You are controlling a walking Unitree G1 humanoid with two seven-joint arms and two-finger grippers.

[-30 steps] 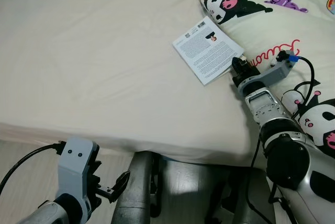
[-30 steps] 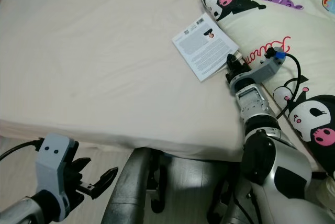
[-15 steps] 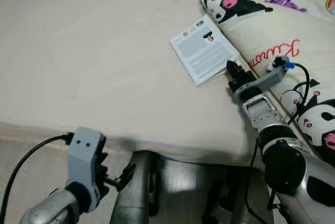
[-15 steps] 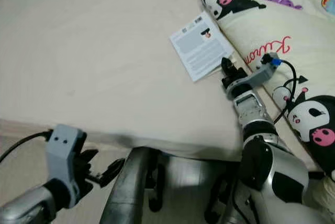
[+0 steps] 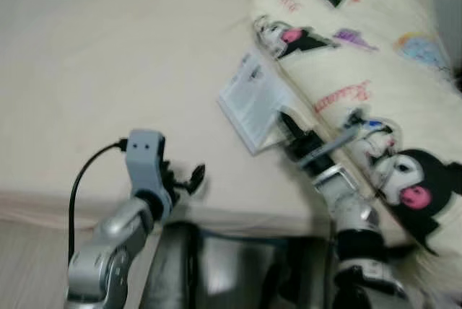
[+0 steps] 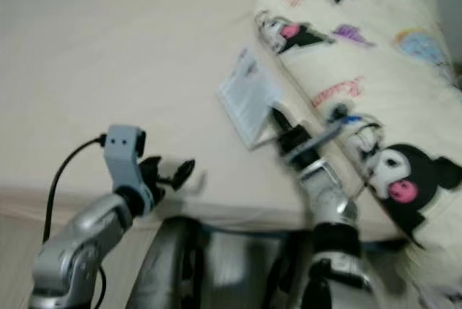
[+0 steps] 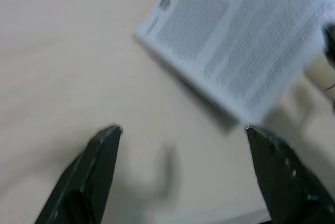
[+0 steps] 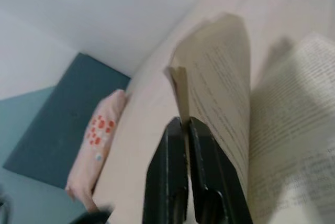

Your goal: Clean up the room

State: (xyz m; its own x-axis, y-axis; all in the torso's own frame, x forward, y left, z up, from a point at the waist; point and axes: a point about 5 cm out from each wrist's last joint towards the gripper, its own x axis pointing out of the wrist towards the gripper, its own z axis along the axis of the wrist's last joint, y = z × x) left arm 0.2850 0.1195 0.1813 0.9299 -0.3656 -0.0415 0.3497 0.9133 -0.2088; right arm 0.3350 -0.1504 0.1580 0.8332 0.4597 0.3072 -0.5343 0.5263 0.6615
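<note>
A thin booklet point(image 5: 251, 101) with printed text lies on the cream bed point(image 5: 108, 85), close to the bed's right side and just beside a quilt point(image 5: 361, 71) printed with cartoon characters. The booklet's near corner is lifted off the sheet and tilted.

The right gripper point(image 5: 287, 123) reaches in from the near edge of the bed along the edge of the quilt. In the right wrist view its fingers point(image 8: 166, 182) are pressed together on the edge of the booklet point(image 8: 220, 109), with pages fanning out on the far side of the pinch (the print is too blurred to read). Beyond the booklet that view also shows a pink pouch with red dots point(image 8: 97, 145) lying at the far side of the bed, against a dark teal surface point(image 8: 57, 124).

The left gripper point(image 5: 189, 177) is raised above the near part of the bed, well to the left of the booklet. Its fingers point(image 7: 99, 156) are spread wide with nothing between them, and in the left wrist view the booklet point(image 7: 235, 41) lies ahead of them on the sheet.

Both head views are blurred.
</note>
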